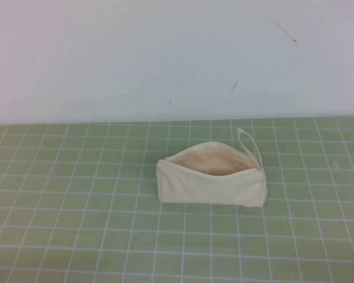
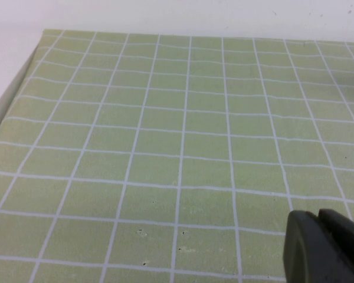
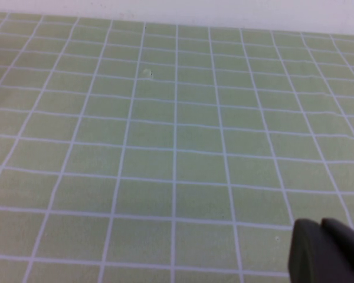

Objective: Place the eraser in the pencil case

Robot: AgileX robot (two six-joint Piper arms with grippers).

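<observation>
1. On the green grid mat (image 1: 76,206) lies one pencil case (image 1: 211,187), mouth gaping, beige lining showing, its loop strap (image 1: 248,143) at the right end.
2. One eraser belongs to the task; none shows, and the pouch's inside cannot be read.
3. Left gripper (image 2: 324,247) hangs low over bare mat, off the high view; its jaws are shut.
4. Right gripper (image 3: 327,250) likewise hangs over bare mat; jaw state cannot be told.

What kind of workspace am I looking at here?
Likely a lab test bench: a green gridded cutting mat against a bare white wall, with only an open pencil case on it. The left claw and right claw hang over bare mat.
</observation>
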